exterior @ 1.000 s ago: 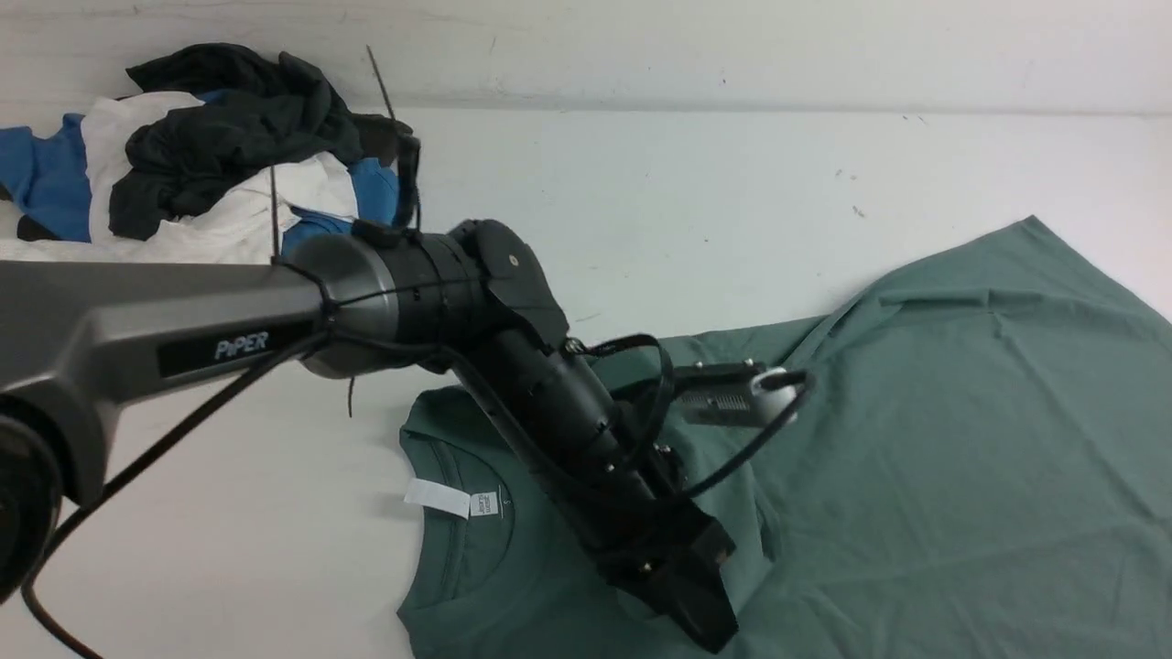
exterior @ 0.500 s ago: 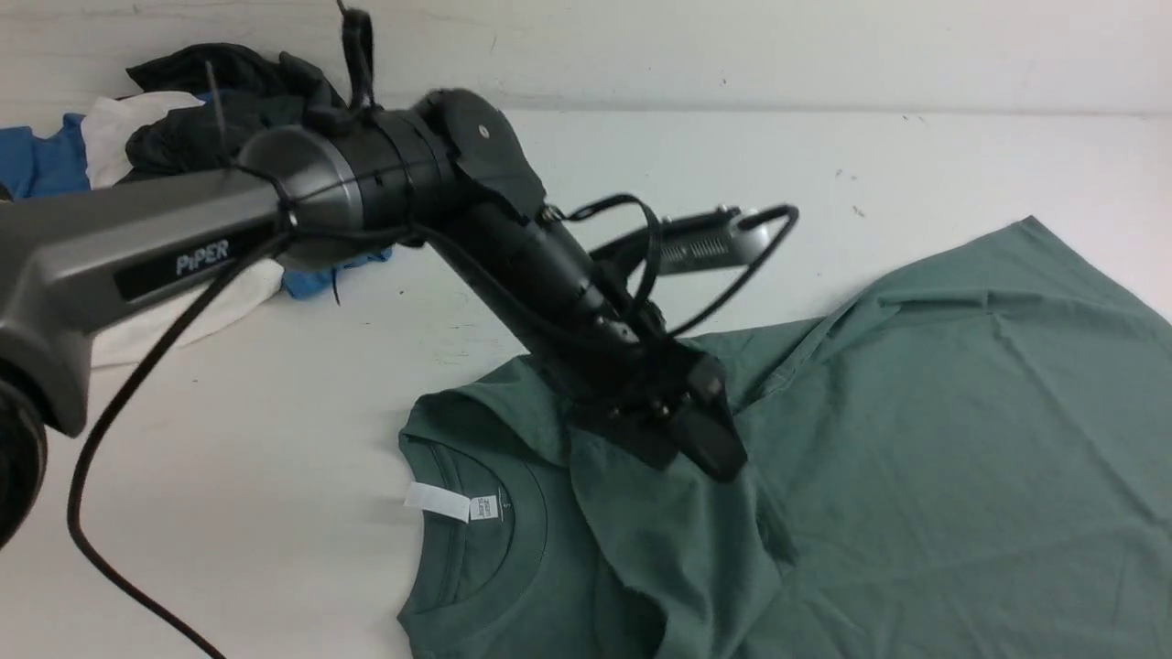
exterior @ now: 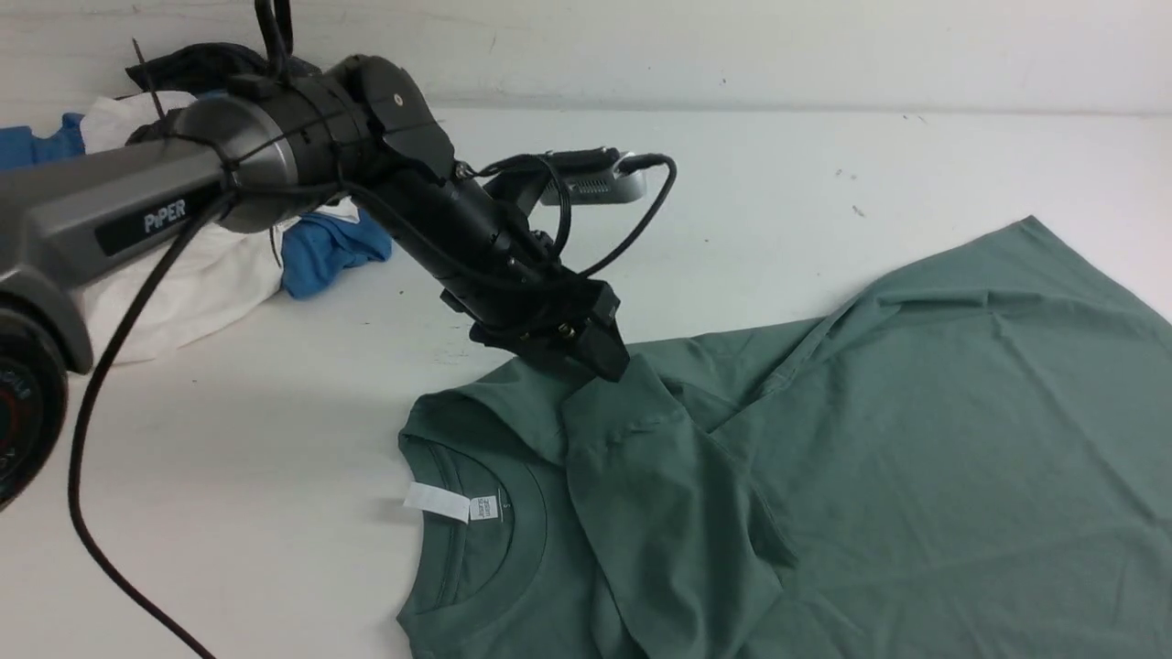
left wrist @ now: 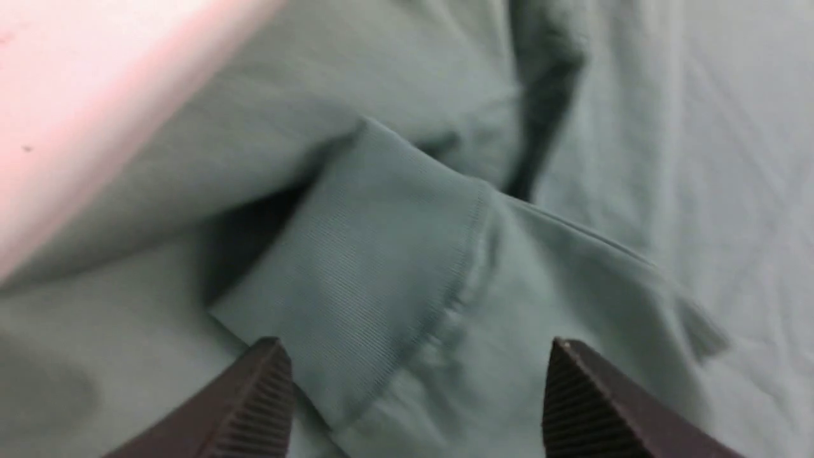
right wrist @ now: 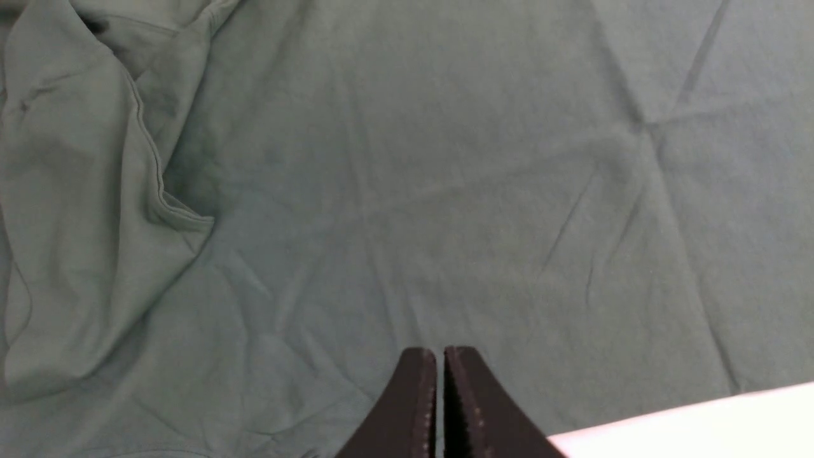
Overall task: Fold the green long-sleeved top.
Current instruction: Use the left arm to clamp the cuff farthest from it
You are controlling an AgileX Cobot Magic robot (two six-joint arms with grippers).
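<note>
**Left hand (exterior: 606, 362) open over the sleeve of a green top (exterior: 916, 439)**

A sage-green top lies spread on a white table (exterior: 778, 174). It covers the near right part of the table and runs out of frame at the near and right edges. Its round neckline faces left, with a small white tag (exterior: 450, 502) inside the collar. One sleeve (exterior: 641, 476) is laid across the chest, just beside the neckline.

In the front view, the left arm reaches in from the left, and its hand points down at the far end of that sleeve. This view does not show whether the tips touch the cloth. A pile of blue, white and black clothes (exterior: 229, 256) sits at the far left corner, well apart from the top. The right hand is out of this view.

The left wrist view adds what the front view hides. The two dark fingers (left wrist: 254, 407) stand wide apart, one on each side of the ribbed cuff (left wrist: 356, 273), with nothing pinched between them.

Only the right wrist view shows the right hand (right wrist: 440, 359). Its fingers are pressed together and empty, above the creased body of the top, with a strip of bare table in one corner.
</note>
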